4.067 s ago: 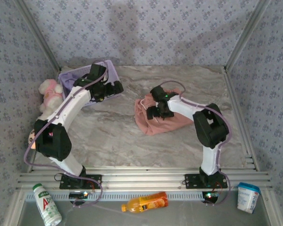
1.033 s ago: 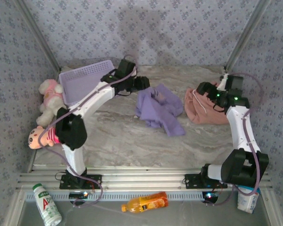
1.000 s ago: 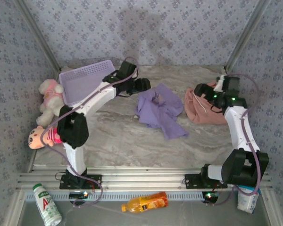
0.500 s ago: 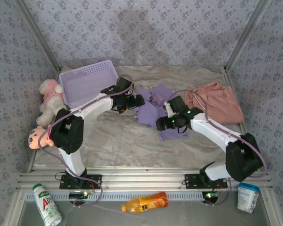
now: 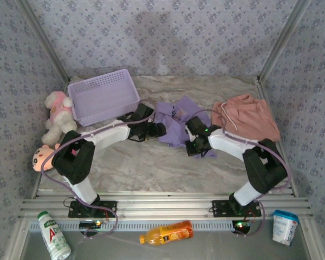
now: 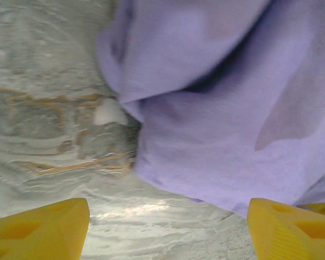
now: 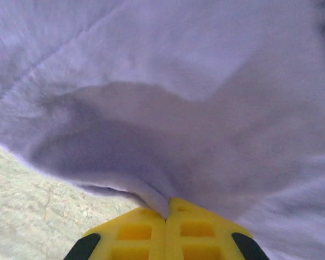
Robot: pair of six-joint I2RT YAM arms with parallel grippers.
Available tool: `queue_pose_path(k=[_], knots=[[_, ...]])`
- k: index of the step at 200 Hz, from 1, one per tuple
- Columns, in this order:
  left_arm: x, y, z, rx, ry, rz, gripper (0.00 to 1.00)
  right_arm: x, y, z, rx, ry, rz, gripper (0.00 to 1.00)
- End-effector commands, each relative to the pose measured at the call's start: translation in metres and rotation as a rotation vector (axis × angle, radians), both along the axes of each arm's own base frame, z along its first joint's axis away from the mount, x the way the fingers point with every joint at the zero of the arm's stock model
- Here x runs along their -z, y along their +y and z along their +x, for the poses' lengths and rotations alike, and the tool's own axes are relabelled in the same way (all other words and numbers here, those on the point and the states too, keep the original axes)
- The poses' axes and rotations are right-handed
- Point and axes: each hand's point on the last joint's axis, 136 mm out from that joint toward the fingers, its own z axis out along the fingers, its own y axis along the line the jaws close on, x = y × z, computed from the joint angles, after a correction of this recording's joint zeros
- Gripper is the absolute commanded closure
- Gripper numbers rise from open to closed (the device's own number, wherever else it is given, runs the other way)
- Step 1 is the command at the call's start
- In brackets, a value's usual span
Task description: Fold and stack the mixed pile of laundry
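Now the right end effector (image 7: 167, 208) is pinching the purple T-shirt (image 5: 172, 120) on the tabletop (image 5: 135, 162), near the pink garment (image 5: 249, 116). The left end effector (image 6: 162, 208) is hanging spread wide by the shirt's edge.

White links, black joints and lavender cables form the left arm (image 5: 105, 133) and right arm (image 5: 227, 143). The left hand (image 6: 168, 233) and right hand (image 7: 166, 230) carry yellow gridded fingers (image 6: 38, 227).

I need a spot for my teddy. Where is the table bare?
The marbled table is bare in front, between the lavender cloth T-shirt and the near edge. A bare strip runs behind it, between the lavender plastic mesh basket and the salmon-pink garment. The middle, around the T-shirt, is crowded.
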Motion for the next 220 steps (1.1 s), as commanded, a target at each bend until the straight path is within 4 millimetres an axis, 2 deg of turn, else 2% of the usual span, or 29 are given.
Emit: queue_pose_path(k=[1, 18, 42, 76, 95, 109, 116, 130, 140, 148, 151, 172, 180, 187, 198, 220], knots=[[-0.005, -0.033, 0.001, 0.156, -0.071, -0.008, 0.22, -0.039, -0.012, 0.007, 0.106, -0.024, 0.148, 1.00], [-0.006, -0.051, -0.007, 0.295, -0.124, 0.062, 0.15, -0.069, -0.019, 0.018, 0.178, -0.068, 0.269, 1.00], [0.003, -0.060, -0.012, 0.428, -0.177, 0.210, 0.10, -0.105, -0.026, 0.032, 0.227, -0.146, 0.370, 1.00], [0.017, -0.065, 0.004, 0.447, -0.195, 0.294, 0.10, -0.123, -0.022, 0.043, 0.229, -0.157, 0.430, 1.00], [0.016, -0.064, 0.022, 0.412, -0.227, 0.362, 0.17, -0.128, -0.023, 0.044, 0.234, -0.156, 0.431, 1.00], [0.010, -0.060, 0.033, 0.391, -0.254, 0.412, 0.33, -0.138, -0.027, 0.048, 0.244, -0.177, 0.434, 1.00], [0.004, -0.058, 0.038, 0.381, -0.271, 0.431, 0.46, -0.144, -0.029, 0.050, 0.250, -0.190, 0.441, 1.00], [-0.014, -0.055, 0.046, 0.363, -0.305, 0.467, 0.81, -0.161, -0.035, 0.058, 0.258, -0.226, 0.448, 1.00], [-0.033, -0.052, 0.049, 0.357, -0.330, 0.478, 0.92, -0.178, -0.039, 0.066, 0.258, -0.265, 0.452, 1.00], [-0.051, -0.053, 0.050, 0.358, -0.353, 0.472, 0.94, -0.186, -0.044, 0.072, 0.262, -0.286, 0.449, 1.00], [-0.059, -0.054, 0.051, 0.358, -0.368, 0.465, 0.94, -0.200, -0.045, 0.078, 0.259, -0.319, 0.458, 1.00], [-0.102, -0.052, 0.046, 0.388, -0.408, 0.441, 0.94, -0.240, -0.053, 0.099, 0.263, -0.407, 0.490, 1.00], [-0.118, -0.051, 0.046, 0.389, -0.424, 0.430, 0.97, -0.257, -0.054, 0.107, 0.259, -0.440, 0.516, 1.00], [-0.135, -0.050, 0.047, 0.385, -0.442, 0.414, 1.00, -0.277, -0.054, 0.113, 0.251, -0.478, 0.547, 1.00], [-0.161, -0.047, 0.049, 0.374, -0.468, 0.389, 1.00, -0.313, -0.052, 0.120, 0.234, -0.543, 0.608, 1.00], [-0.241, -0.042, 0.051, 0.346, -0.600, 0.291, 1.00, -0.387, -0.050, 0.120, 0.190, -0.696, 0.690, 1.00]])
